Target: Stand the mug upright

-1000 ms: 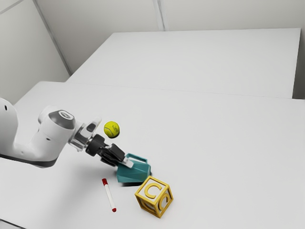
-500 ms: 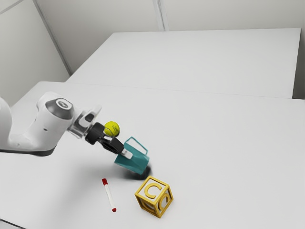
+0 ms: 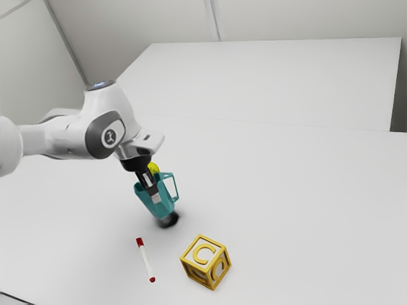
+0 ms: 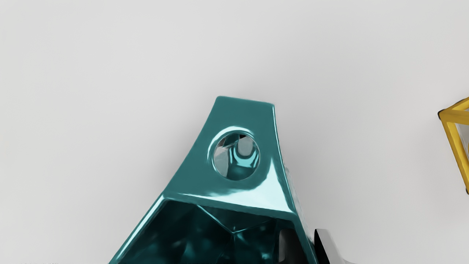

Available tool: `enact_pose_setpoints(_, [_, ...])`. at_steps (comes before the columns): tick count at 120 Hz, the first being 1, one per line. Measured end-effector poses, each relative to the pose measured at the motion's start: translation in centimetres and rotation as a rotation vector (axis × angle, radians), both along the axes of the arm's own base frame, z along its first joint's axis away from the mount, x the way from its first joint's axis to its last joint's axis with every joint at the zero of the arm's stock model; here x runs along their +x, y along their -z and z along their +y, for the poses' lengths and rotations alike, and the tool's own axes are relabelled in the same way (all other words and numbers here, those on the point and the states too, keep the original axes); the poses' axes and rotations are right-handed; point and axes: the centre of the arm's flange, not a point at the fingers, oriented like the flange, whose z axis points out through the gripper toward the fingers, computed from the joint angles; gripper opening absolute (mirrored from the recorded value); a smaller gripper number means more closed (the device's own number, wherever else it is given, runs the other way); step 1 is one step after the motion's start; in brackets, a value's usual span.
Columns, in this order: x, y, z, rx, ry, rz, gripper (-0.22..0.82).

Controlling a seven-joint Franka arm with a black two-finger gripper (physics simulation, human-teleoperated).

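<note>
On the flat, plain white tabletop (image 3: 280,216) before me lie a slim white marker with red ends (image 3: 145,260) and, near it, a yellow-framed cubic letter block (image 3: 205,262).

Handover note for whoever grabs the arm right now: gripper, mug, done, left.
Gripper: shut on the mug's wall, one jaw inside the cup, the other outside.
Mug: tilted, mouth up and toward the exterior view's left, base low; its shadow suggests it is just off the table. Handle on the exterior view's right.
Nearby: block and marker on the table; ball partly behind the gripper.
Done: mug grasped.
Left: finish righting it, set the base flat, release, back off.
</note>
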Motion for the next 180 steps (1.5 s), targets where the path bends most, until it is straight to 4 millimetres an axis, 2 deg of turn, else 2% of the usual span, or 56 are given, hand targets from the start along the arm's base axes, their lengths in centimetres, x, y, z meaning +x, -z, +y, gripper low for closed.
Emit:
enact_pose_setpoints(33, [0.4, 1.9, -0.6, 0.07, -0.088, -0.021, -0.18])
enact_pose_setpoints(71, [0.6, 2.9, -0.5, 0.08, -0.198, -0.019, -0.17])
enact_pose_setpoints(88, [0.6, 2.8, -0.5, 0.075, -0.232, -0.019, -0.06])
enact_pose_setpoints(106, [0.4, 2.0, -1.1, 0.076, -0.245, -0.032, 0.12])
enact_pose_setpoints(124, [0.0, -1.5, -2.1, 0.09, -0.246, -0.087, 0.33])
enact_pose_setpoints(137, [0.5, -4.5, -2.4, 0.085, -0.264, -0.106, 0.44])
enact_pose_setpoints(150, [2.5, -10.5, -3.4, 0.063, -0.274, -0.153, 0.5])
enact_pose_setpoints(157, [3.5, -13.0, -3.6, 0.051, -0.282, -0.17, 0.53])
enact_pose_setpoints(172, [6.5, -17.6, -2.2, 0.028, -0.317, -0.175, 0.56])
enact_pose_setpoints(180, [7.4, -21.2, -1.7, 0.04, -0.331, -0.195, 0.57])
